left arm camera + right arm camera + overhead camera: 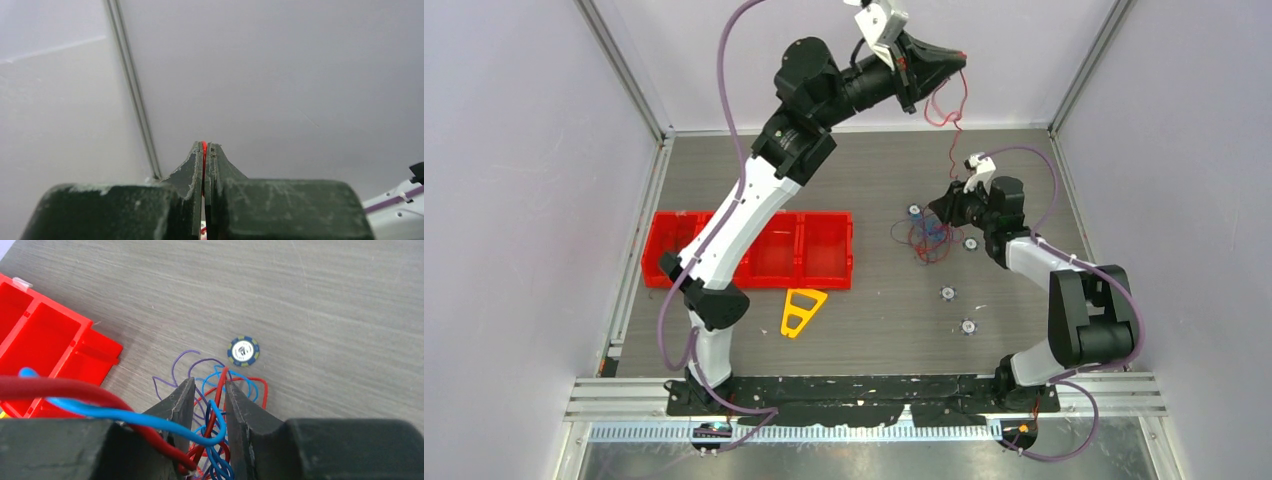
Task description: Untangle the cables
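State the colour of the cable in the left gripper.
Red. The cable in the left gripper shows best in top external view.

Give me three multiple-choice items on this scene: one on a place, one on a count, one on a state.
1. Where does the yellow triangular piece lie relative to the red tray?
A. inside it
B. at its far side
C. on the table, at its near side

2. How many round chips lie on the table in the top view?
A. two
B. four
C. six

3. What state is the left gripper in?
A. shut on a red cable, raised
B. open above the tray
C. resting on the table

Answers:
1 C: the top view shows it on bare table just near of the tray's wall.
2 B: four separate discs show there.
3 A: the left wrist view shows a red strand pinched between closed fingers, with only wall behind.
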### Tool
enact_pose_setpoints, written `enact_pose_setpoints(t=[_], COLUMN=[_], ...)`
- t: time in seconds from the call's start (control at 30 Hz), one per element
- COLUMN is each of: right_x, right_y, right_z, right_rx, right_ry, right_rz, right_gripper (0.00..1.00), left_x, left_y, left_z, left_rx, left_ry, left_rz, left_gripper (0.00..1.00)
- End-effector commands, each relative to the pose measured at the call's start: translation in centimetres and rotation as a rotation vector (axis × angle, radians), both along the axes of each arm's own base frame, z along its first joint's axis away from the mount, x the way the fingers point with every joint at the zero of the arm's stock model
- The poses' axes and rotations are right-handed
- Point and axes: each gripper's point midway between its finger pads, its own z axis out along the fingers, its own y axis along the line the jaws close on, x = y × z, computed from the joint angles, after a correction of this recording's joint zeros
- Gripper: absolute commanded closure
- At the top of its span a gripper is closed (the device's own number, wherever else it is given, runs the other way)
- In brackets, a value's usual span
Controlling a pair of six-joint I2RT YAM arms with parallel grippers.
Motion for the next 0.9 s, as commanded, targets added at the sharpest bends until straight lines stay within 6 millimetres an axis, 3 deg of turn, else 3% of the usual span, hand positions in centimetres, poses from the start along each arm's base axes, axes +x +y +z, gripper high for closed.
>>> enact_pose_setpoints(t=[0.0, 0.33, 0.63, 0.77, 0.87], right_x=[-0.4, -2.1, -2.0, -2.4, -2.7], right_y=[-0.4, -3.3, -6.2, -7.1, -6.8], right_z=[-1.0, -7.1, -8.4, -9.1, -8.2], right_rx=[0.017, 0.019, 0.014, 0.0, 0.011], right_ry=[0.121, 0.487, 0.589, 0.644, 0.634], right_rz=[-0.008, -0.093, -0.168, -0.189, -0.141], right_gripper=[0.65, 0.51, 0.48, 0.33, 0.29], left_x=[-1.5, -1.4, -1.9, -2.0, -2.1], left_y=[4.9, 10.9, 15.7, 18.7, 19.0], left_z=[8.5, 14.1, 17.0, 18.7, 18.5], left_rx=[-0.182, -0.337, -0.399, -0.445, -0.419], left_ry=[-0.22, -0.316, -0.399, -0.431, -0.435], left_rz=[0.155, 0.382, 0.549, 0.644, 0.659], left_gripper=[1.0, 1.0, 1.0, 1.0, 1.0])
